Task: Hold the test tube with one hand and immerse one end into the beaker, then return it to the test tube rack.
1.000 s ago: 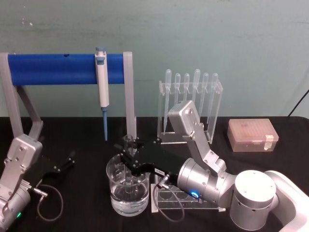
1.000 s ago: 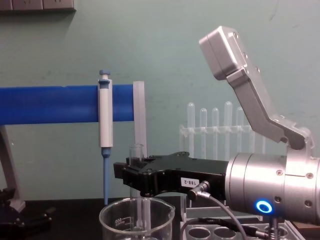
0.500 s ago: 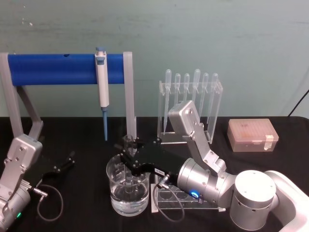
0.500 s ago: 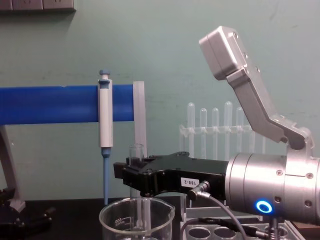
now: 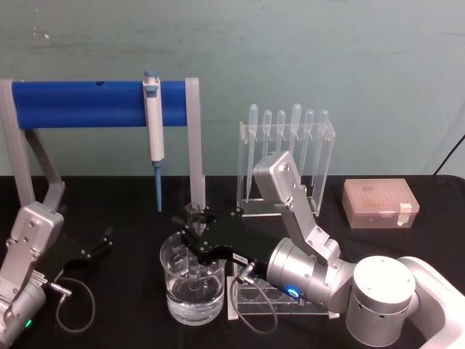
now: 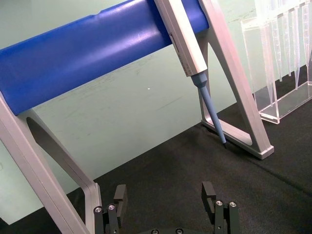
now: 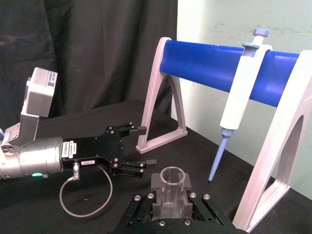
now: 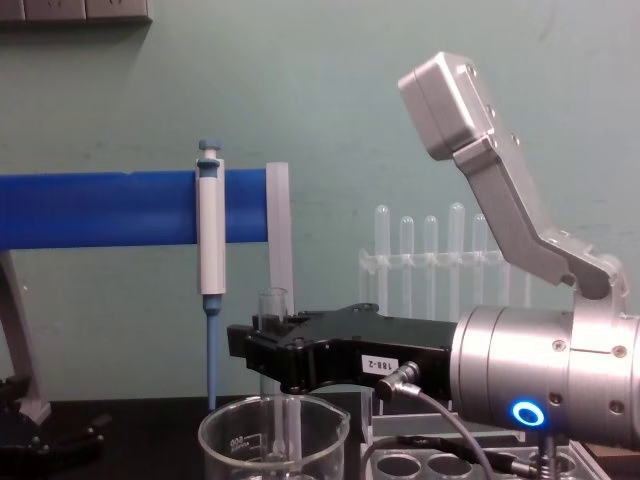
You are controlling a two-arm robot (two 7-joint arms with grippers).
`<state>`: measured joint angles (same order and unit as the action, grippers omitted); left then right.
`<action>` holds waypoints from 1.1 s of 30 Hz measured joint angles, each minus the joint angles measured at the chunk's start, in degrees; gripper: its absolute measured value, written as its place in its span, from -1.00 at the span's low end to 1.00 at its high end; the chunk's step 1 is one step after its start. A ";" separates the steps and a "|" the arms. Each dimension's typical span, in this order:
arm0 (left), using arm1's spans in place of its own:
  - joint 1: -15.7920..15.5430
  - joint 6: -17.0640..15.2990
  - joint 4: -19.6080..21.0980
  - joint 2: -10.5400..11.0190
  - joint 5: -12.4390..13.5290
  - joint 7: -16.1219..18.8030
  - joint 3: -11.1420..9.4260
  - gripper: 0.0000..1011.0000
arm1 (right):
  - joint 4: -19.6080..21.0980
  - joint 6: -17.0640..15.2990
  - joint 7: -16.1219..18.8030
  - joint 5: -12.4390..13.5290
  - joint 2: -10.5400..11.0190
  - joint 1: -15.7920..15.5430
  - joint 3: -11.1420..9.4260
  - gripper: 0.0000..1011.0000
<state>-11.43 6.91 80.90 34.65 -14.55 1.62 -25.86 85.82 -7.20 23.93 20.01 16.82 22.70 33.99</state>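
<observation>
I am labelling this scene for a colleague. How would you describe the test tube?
Before the right leg of the blue bar stand is a wide glass beaker. The right gripper holds the test tube upright, lower end inside it. Unlike the bulb-topped pipettes behind, its rim is open.

1. In the foreground I see my right gripper [image 7: 174, 196] clamped on the test tube [image 7: 174, 176], whose open rim faces the camera.
2. Farther back, the left gripper [image 7: 142, 146] is over the black table [image 7: 195, 151] with its fingers spread.
3. A micropipette [image 7: 241, 97] hangs on the blue bar [image 7: 204, 63].
</observation>
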 joint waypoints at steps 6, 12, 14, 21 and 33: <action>0.00 0.00 0.00 0.00 0.00 0.00 0.00 0.98 | 0.00 0.00 0.00 0.00 0.00 0.00 0.00 -0.56; 0.00 0.00 0.00 0.00 0.00 0.00 0.00 0.98 | 0.00 0.00 0.00 0.00 0.00 0.00 0.00 -0.56; 0.00 0.00 0.00 0.00 0.00 0.00 0.00 0.98 | 0.00 0.00 0.00 0.00 0.00 0.00 0.00 -0.55; 0.00 0.00 0.00 0.00 0.00 0.00 0.00 0.98 | 0.00 0.00 0.00 0.00 0.00 0.00 0.00 -0.56; 0.00 0.00 0.00 0.00 0.00 0.00 0.00 0.98 | 0.00 0.00 0.00 0.00 0.00 0.00 0.00 -0.56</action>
<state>-11.43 6.91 80.90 34.65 -14.55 1.62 -25.86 85.82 -7.20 23.93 20.01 16.82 22.70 33.99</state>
